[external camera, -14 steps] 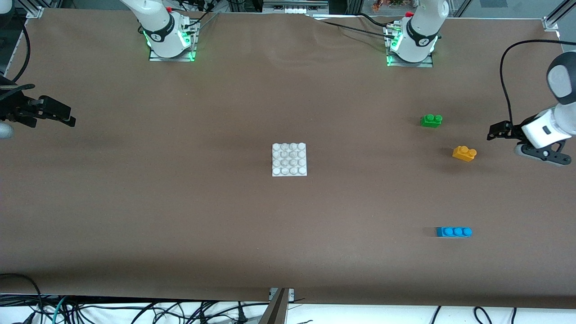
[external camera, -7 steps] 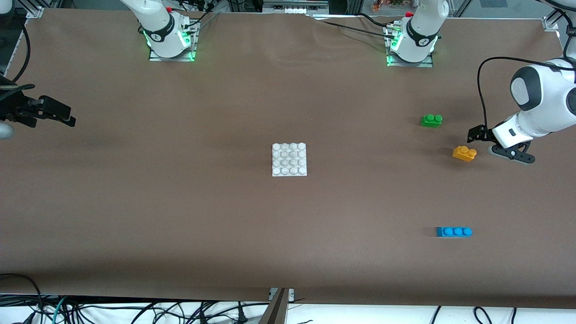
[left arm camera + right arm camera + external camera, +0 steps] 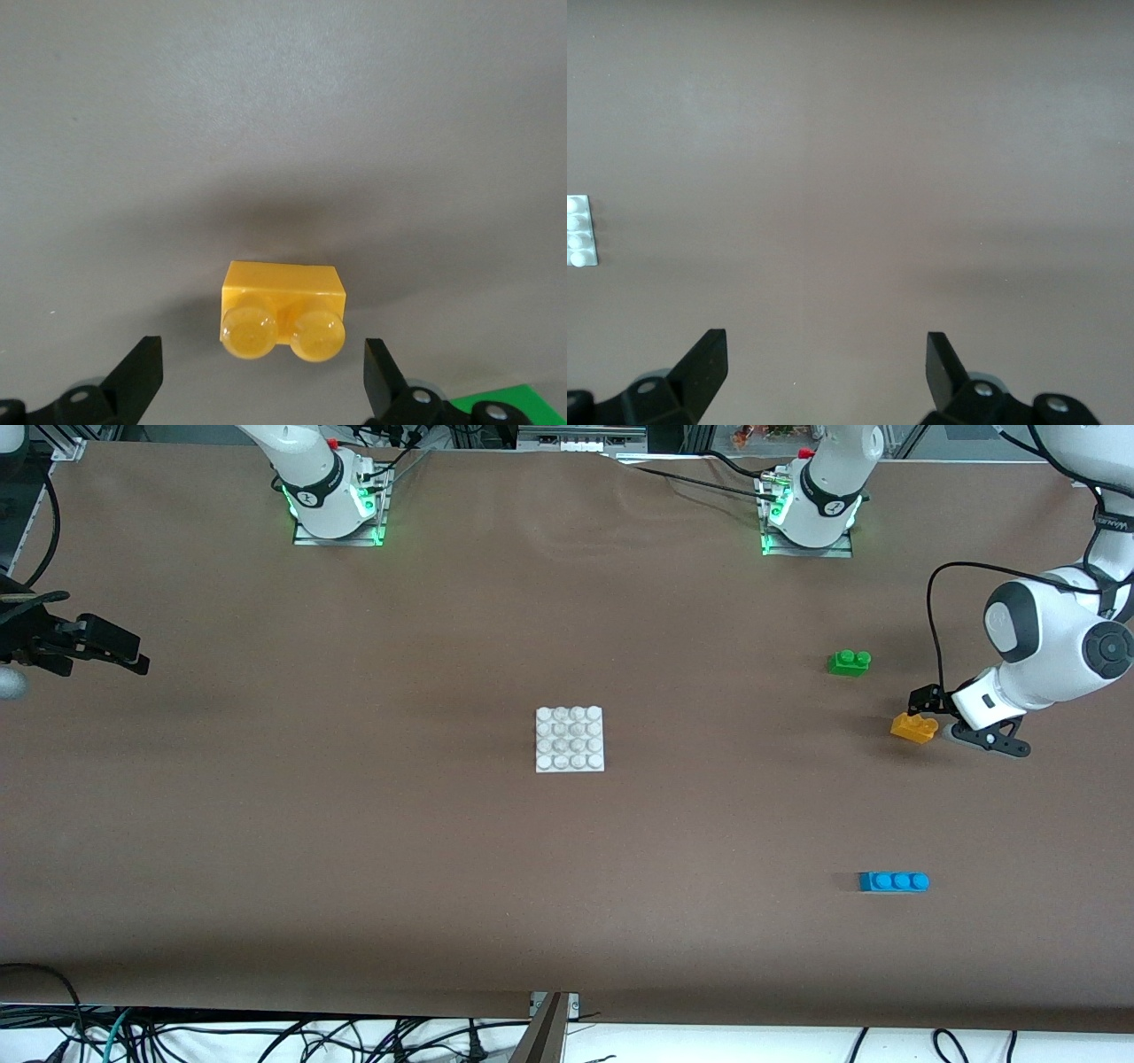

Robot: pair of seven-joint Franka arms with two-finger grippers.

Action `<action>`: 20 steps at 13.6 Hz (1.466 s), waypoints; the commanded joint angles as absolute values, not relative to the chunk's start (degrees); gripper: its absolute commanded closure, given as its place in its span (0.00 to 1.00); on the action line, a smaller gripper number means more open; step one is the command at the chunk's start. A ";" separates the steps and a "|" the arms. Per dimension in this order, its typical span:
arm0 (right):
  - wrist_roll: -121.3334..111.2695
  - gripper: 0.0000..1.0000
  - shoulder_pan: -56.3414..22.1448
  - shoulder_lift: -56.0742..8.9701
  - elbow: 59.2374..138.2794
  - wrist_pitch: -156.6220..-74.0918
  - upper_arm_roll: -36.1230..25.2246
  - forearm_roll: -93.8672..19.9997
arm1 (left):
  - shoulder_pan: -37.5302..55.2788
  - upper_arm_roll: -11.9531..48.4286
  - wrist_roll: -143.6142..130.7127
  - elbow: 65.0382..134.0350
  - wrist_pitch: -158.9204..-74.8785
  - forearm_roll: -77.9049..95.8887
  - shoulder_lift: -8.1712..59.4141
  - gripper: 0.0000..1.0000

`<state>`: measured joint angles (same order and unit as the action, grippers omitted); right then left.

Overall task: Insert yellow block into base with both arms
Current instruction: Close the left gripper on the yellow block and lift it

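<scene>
Blue brick point(image 3: 894, 881) nearest the front camera, toward the left arm's end of the bench point(image 3: 354, 850). White base point(image 3: 570, 739) mid-bench. Yellow block point(image 3: 914, 727) flat on the bench, untouched, left claw point(image 3: 926, 707) just over it, spread wide. Green brick point(image 3: 849, 662) farther off. Right claw point(image 3: 111, 651) open, waiting at bench edge.

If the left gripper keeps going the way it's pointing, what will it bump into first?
Most likely the yellow block. The left gripper is open and points at it, with the block lined up between the fingers and nothing in between, as far as the wrist view shows.
</scene>
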<state>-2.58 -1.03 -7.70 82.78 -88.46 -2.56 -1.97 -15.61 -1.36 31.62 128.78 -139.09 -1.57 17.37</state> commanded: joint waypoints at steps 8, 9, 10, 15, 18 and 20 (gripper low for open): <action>-2.90 0.01 -0.79 -7.38 83.32 -88.68 -2.37 -1.93 | -14.94 -1.58 28.67 129.99 -142.38 -1.76 19.43 0.01; -2.90 0.01 -0.79 -7.38 83.32 -88.68 -2.37 -1.93 | -14.94 -1.58 27.78 130.16 -142.21 -1.76 19.25 0.02; -2.90 0.01 -0.79 -7.38 83.32 -88.68 -2.37 -1.93 | -14.85 -1.58 27.69 130.17 -141.51 -1.76 18.90 0.02; -2.90 0.01 -0.79 -7.38 83.32 -88.68 -2.37 -1.85 | -14.59 -1.58 27.69 130.17 -139.75 -1.76 17.14 0.02; -2.99 0.01 -0.70 -7.38 83.32 -88.68 -2.37 -1.85 | -14.59 -1.58 27.60 130.17 -139.83 -1.76 17.31 0.17; -2.90 0.01 -0.79 -7.38 83.32 -88.68 -2.37 -1.15 | -14.59 -1.58 27.60 130.17 -139.83 -1.76 17.31 0.22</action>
<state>-2.58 -1.03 -7.90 82.78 -88.46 -2.56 -1.83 -15.06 -1.34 28.37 129.23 -140.59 -1.56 18.79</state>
